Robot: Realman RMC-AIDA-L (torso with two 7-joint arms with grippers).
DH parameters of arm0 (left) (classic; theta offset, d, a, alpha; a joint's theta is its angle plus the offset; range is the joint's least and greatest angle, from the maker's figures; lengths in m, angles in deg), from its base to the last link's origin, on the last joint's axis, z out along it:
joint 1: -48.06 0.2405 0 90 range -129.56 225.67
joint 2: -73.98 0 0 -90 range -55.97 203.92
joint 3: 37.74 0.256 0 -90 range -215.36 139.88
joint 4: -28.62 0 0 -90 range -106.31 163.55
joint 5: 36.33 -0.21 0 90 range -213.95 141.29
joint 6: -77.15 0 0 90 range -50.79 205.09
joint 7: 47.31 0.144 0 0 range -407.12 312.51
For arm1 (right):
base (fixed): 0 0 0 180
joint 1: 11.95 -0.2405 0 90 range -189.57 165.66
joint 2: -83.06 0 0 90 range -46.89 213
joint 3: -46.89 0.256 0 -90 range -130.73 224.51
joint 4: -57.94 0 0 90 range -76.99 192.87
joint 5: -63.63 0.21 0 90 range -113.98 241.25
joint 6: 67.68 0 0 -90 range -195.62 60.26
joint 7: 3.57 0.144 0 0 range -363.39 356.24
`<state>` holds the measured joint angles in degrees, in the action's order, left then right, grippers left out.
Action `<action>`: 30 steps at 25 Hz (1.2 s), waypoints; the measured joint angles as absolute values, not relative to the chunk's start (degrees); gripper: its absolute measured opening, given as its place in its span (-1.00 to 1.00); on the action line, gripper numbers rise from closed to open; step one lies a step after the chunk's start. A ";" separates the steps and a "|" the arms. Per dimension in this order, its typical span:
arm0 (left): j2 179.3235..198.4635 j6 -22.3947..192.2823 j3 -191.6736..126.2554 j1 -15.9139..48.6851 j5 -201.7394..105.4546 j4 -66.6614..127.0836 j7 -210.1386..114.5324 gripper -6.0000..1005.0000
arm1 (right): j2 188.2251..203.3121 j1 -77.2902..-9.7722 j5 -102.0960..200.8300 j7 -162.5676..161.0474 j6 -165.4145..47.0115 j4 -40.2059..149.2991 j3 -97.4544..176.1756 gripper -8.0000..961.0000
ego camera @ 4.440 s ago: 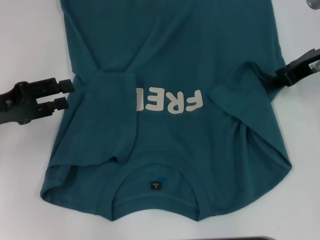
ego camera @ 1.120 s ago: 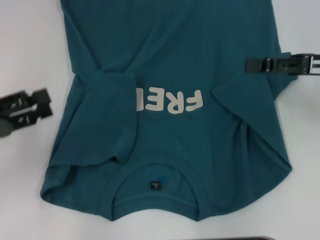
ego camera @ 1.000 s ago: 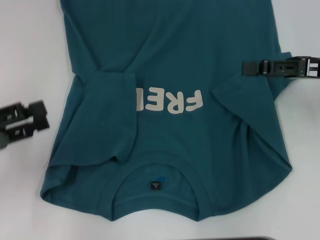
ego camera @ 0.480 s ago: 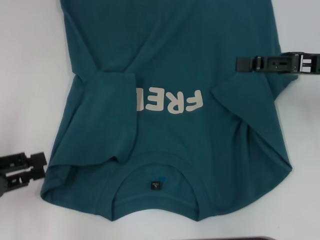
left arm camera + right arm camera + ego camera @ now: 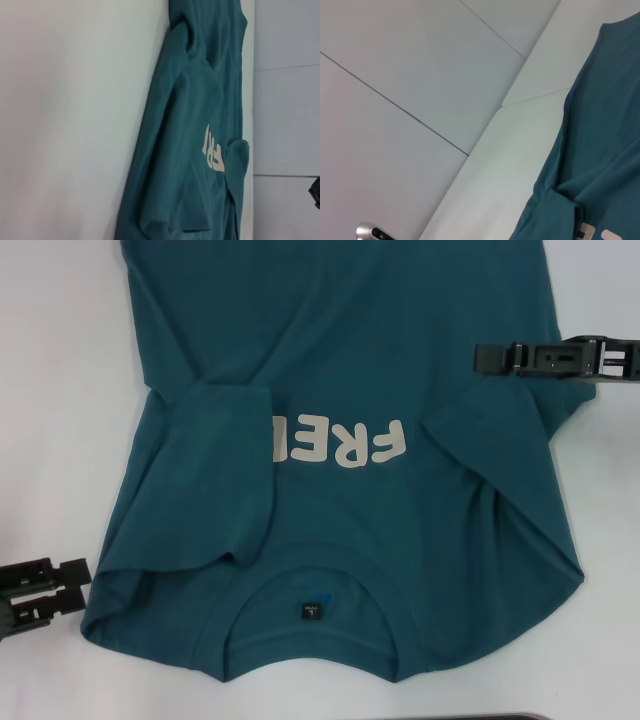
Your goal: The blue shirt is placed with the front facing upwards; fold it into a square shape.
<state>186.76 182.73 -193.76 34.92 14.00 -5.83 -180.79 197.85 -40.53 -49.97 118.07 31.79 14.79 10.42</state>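
Head view: the blue shirt lies flat on the white table, collar at the near edge, hem running off the far side, so its long axis goes near to far. Both sleeves are folded inward, the left one covering part of the "FREE!" lettering. The left gripper hovers just above the table just beside the shirt's near-left shoulder corner, its 2 fingers slightly apart and pointing right at the cloth. The right gripper reaches in over the right side near the folded sleeve, seen edge-on; I cannot tell whether it is parted.

Left wrist view: the shirt with its folded sleeve and lettering lies ahead; no fingers show.

Right wrist view: the shirt's edge on the table shows, with a bit of the lettering, and a metal thing at the lower left.

Judging from this, the left gripper is nearer a graspable corner.
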 joint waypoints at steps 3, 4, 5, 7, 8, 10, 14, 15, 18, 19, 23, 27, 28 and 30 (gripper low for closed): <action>186.79 182.69 -193.90 34.84 14.05 -5.84 -180.77 0.11 | 197.74 -40.56 -49.97 118.04 31.54 14.79 10.42 0.56; 186.84 182.70 -193.97 34.77 14.12 -5.84 -180.61 0.11 | 197.69 -40.56 -49.97 118.05 31.48 14.79 10.42 0.56; 186.89 182.78 -194.16 34.66 14.25 -5.84 -180.23 0.12 | 197.64 -40.56 -49.97 118.07 31.45 14.79 10.42 0.56; 186.94 183.08 -194.96 34.40 14.43 -5.81 -179.33 0.12 | 197.59 -40.60 -49.93 118.10 31.42 14.79 10.42 0.56; 186.96 183.29 -195.59 34.19 14.47 -5.75 -178.85 0.13 | 197.57 -40.61 -49.88 118.10 31.39 14.79 10.42 0.56; 187.10 184.14 -197.36 33.64 14.48 -5.46 -177.45 0.13 | 197.59 -40.61 -49.84 118.10 31.32 14.85 10.42 0.56; 187.61 187.28 -201.98 32.25 14.53 -4.58 -173.85 0.15 | 197.77 -40.57 -49.72 118.10 31.28 14.88 10.41 0.56; 187.66 187.58 -202.27 32.07 14.50 -4.41 -173.69 0.15 | 197.80 -40.59 -49.67 118.10 31.28 14.88 10.41 0.56; 187.51 187.64 -201.64 31.86 14.00 -4.32 -176.09 0.27 | 197.85 -40.65 -49.63 118.12 31.27 14.88 10.41 0.56; 187.36 187.63 -201.53 31.95 13.99 -4.47 -176.91 0.38 | 197.85 -40.67 -49.61 118.13 31.27 14.88 10.41 0.56; 186.55 187.85 -202.12 33.39 14.27 -5.01 -179.63 0.63 | 197.80 -40.71 -49.59 118.14 31.27 14.88 10.41 0.56; 186.23 187.45 -201.16 34.43 13.96 -5.17 -180.43 0.73 | 197.78 -40.71 -49.81 118.19 31.28 14.88 10.41 0.56; 186.21 187.20 -200.50 34.61 13.54 -5.38 -180.98 0.73 | 197.77 -40.71 -49.84 118.21 31.28 14.89 10.41 0.56; 186.14 186.83 -199.62 34.70 12.02 -5.71 -181.91 0.73 | 197.76 -40.70 -49.87 118.26 31.28 14.93 10.41 0.56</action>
